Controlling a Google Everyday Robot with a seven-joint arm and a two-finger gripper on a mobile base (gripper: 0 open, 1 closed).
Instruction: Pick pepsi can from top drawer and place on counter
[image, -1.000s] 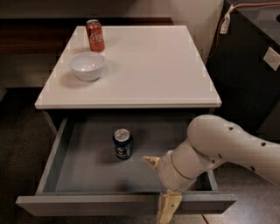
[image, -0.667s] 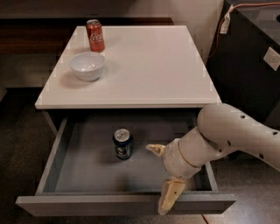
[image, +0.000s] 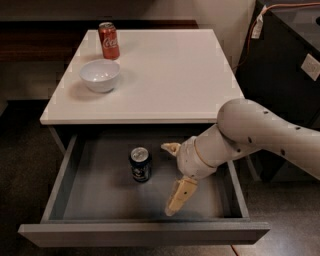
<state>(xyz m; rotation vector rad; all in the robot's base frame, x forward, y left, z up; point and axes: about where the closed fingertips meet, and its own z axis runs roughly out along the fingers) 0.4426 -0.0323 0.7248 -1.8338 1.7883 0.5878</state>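
Camera view: gripper (image: 173, 174) inside the open top drawer (image: 145, 233), fingers (image: 181, 196) spread wide just beside the upright pepsi can (image: 140, 164), seemingly ready to straddle it.

pepsi can (image: 140, 164) in top drawer (image: 145, 233), gripper (image: 171, 178) just right of it

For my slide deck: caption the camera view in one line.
Open hand hangs inside the top drawer, beside the upright pepsi can.

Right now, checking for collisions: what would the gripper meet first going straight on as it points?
Probably the pepsi can, standing just ahead of the open gripper in the top drawer; depth is unclear, so it might slip past.
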